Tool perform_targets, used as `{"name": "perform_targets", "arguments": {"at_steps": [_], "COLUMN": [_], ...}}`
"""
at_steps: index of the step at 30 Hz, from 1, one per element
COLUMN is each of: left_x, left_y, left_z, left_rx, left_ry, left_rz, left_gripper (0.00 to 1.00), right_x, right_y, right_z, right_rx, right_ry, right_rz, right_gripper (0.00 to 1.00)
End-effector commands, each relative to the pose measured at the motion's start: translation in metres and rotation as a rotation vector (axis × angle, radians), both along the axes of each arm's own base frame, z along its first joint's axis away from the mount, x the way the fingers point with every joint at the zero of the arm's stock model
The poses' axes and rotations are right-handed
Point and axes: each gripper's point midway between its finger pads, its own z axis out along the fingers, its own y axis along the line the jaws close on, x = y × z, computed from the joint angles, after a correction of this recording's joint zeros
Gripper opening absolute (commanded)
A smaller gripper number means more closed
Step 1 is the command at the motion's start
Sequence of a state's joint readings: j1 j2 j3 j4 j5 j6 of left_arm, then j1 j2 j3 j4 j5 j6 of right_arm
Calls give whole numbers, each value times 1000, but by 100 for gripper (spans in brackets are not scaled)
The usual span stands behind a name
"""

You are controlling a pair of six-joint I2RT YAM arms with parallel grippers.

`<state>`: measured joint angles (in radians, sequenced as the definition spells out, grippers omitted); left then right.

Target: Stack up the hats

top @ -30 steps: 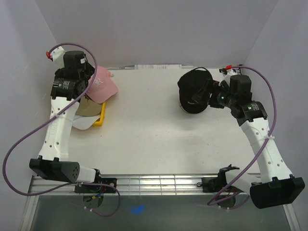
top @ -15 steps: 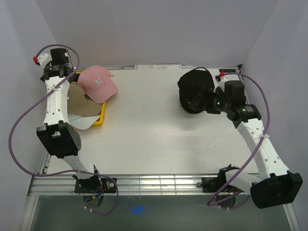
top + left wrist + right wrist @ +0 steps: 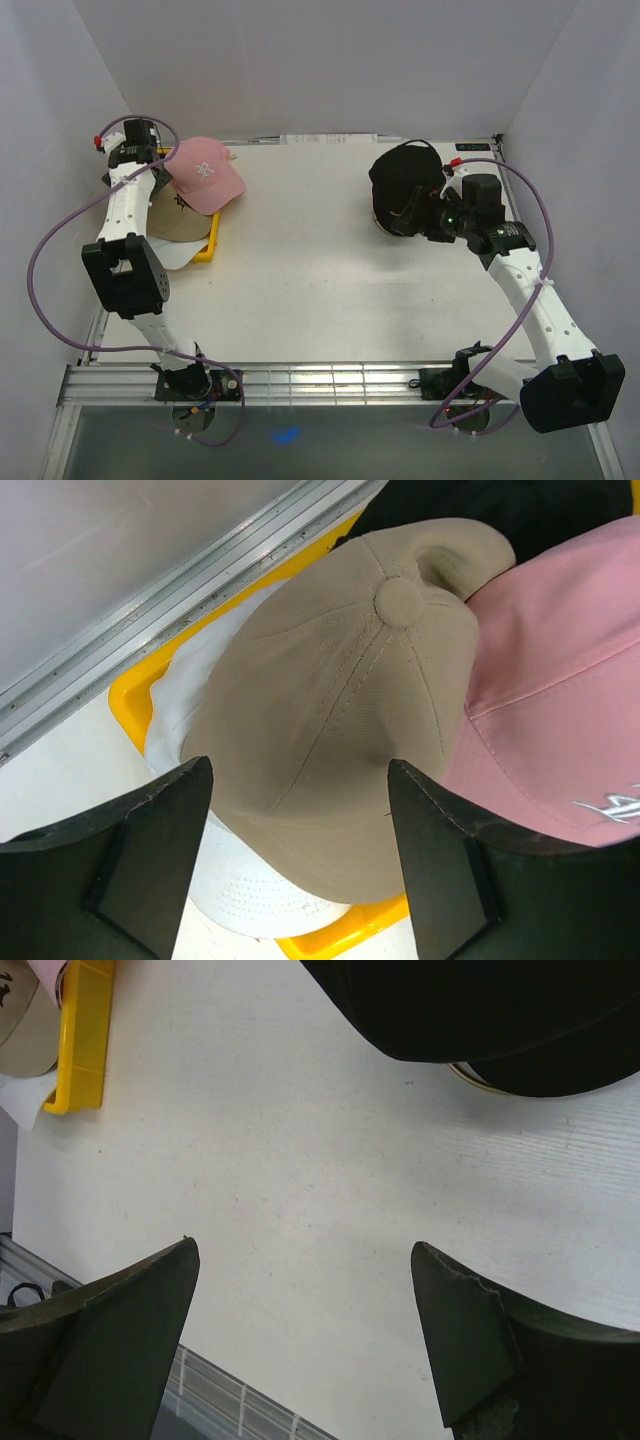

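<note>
The pink cap (image 3: pixel 205 175) lies at the far left, overlapping the tan cap (image 3: pixel 182 226), which sits on the white cap (image 3: pixel 168 256) in the yellow tray. The black cap (image 3: pixel 404 180) sits at the far right on a stand. My left gripper (image 3: pixel 143 160) is open and empty above the tan cap (image 3: pixel 340 710), with the pink cap (image 3: pixel 560 710) to its right and the white cap (image 3: pixel 240 900) below. My right gripper (image 3: pixel 412 212) is open and empty, just in front of the black cap (image 3: pixel 480 1010) and above the bare table.
The yellow tray (image 3: pixel 207 245) holds the left-hand caps at the table's left edge; it also shows in the left wrist view (image 3: pixel 135 695). A gold wire stand (image 3: pixel 470 1074) peeks from under the black cap. Side walls stand close to both arms.
My left arm lifted off the pink cap, swung to the far left corner, then came slightly back right over the tan cap. My right gripper shifted slightly by the black cap.
</note>
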<state>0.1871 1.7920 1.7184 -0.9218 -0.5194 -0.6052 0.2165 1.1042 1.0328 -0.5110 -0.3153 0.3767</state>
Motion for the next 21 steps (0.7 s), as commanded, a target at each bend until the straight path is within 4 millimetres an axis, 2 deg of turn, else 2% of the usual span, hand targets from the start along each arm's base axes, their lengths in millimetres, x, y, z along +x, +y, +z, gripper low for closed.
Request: {"name": "perform_targets", "arguments": {"at_steps": [1, 8, 11, 15, 16, 21], "left_x": [0, -5, -6, -8, -8, -12], "left_y": [5, 8, 8, 7, 7, 4], "left_z": [1, -8, -9, -9, -8, 1], "left_rx": [25, 37, 37, 34, 35, 31], "left_ry": [-13, 8, 8, 10, 8, -15], "left_rz": [-5, -3, -3, -7, -8, -14], "left_gripper": [81, 69, 56, 31, 20, 2], "right_x": [6, 7, 7, 7, 6, 6], "right_y": [3, 3, 3, 2, 2, 1], "right_z": [4, 1, 0, 0, 1, 1], "right_rx": [2, 0, -2, -5, -4, -6], "right_ry": [-50, -48, -47, -46, -45, -47], "right_rz": [23, 21, 20, 20, 19, 16], "right_gripper": [91, 91, 91, 91, 91, 91]}}
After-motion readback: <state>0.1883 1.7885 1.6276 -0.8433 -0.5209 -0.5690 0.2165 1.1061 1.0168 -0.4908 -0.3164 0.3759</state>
